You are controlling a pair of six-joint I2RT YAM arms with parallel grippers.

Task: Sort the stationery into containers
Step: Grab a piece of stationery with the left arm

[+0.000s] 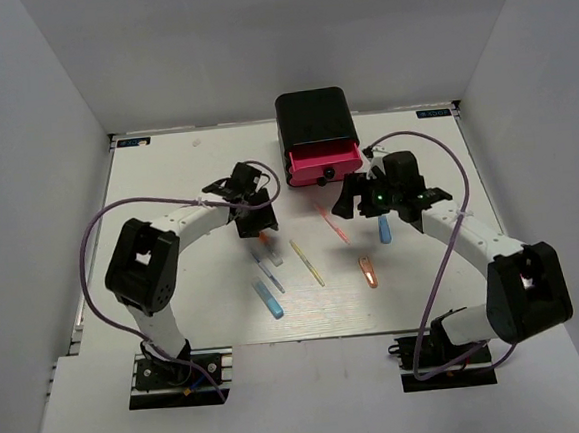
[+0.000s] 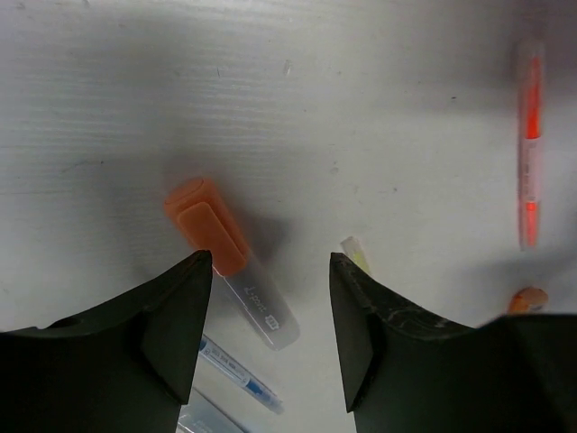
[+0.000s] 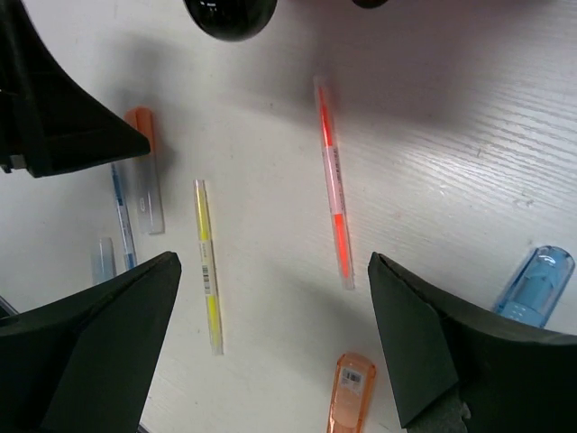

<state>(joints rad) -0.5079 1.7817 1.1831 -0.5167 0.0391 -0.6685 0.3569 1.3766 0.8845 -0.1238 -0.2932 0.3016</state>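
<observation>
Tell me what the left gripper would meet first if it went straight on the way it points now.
Most likely the orange-capped marker, lying between the left gripper's open fingers; depth is unclear.

White matte counter [image 1: 167,186] with a faint grain. Plain grey panels box it in: back wall [image 1: 275,37], left wall [image 1: 27,197], right wall [image 1: 556,155]. Small label [image 1: 133,141] at the counter's far-left corner, second label [image 1: 434,113] far-right. Even light, soft shadows.
</observation>
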